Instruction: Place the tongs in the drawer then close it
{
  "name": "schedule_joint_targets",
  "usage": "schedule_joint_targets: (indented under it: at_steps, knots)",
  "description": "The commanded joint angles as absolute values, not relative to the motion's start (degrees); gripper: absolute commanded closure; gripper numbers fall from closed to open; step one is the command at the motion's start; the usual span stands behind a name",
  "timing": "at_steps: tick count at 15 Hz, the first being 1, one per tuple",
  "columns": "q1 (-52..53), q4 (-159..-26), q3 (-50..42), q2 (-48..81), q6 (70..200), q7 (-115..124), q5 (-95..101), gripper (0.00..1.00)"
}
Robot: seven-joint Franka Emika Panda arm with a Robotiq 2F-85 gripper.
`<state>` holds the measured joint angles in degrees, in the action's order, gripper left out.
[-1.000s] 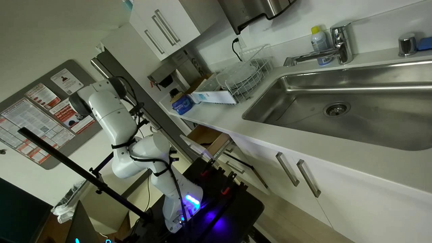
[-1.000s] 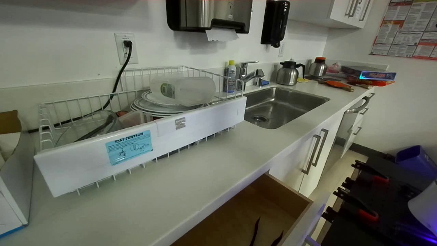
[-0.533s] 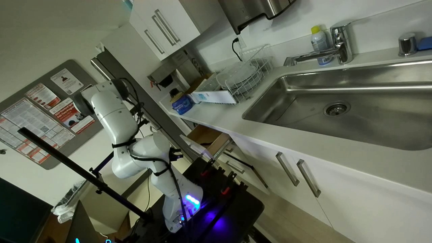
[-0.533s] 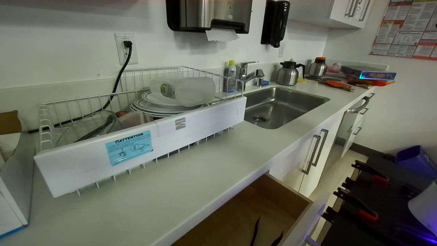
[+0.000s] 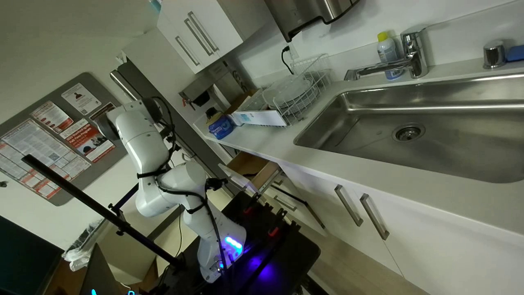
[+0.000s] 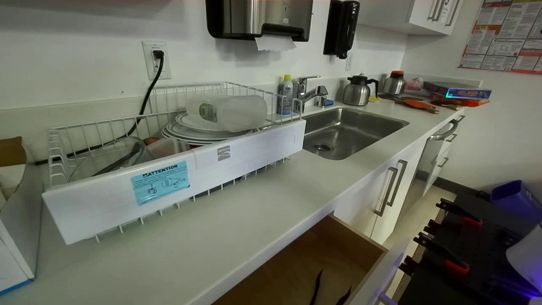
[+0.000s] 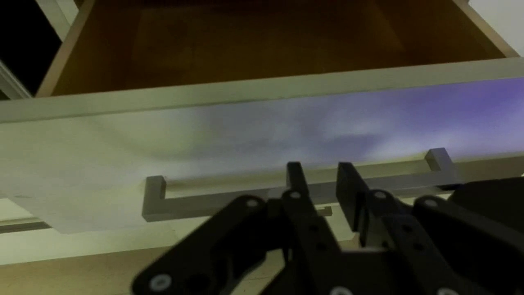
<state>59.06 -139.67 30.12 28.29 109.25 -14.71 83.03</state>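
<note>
The drawer stands pulled out beneath the counter, its wooden inside brown; both exterior views show it, including the drawer beyond my arm. Dark, slim tongs lie in it, partly cut off by the frame's lower edge. In the wrist view, the white drawer front carries a grey bar handle; no tongs show there. My gripper is in front of that handle, jaws partly apart with a narrow gap and nothing held. Whether the fingers touch the bar I cannot tell. An exterior view shows the gripper small and dark.
The counter edge overhangs the drawer. On the counter are a dish rack and a steel sink. Red-and-black clamps stick up from my black base table, close to the drawer. Cabinet handles project nearby.
My arm has shifted right in an exterior view, bringing the gripper nearer the drawer front. Its fingers have drawn closer together. Drawer and tongs have stayed put.
</note>
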Motion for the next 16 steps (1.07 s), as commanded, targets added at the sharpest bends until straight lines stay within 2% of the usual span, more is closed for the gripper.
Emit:
schedule_joint_targets:
  at_steps: [1,16]
  knots:
    - [59.27,-138.05,28.45,29.25,108.43,-15.45,87.82,1.0]
    - [58.01,-133.65,22.42,33.52,105.15,-22.97,101.3,1.0]
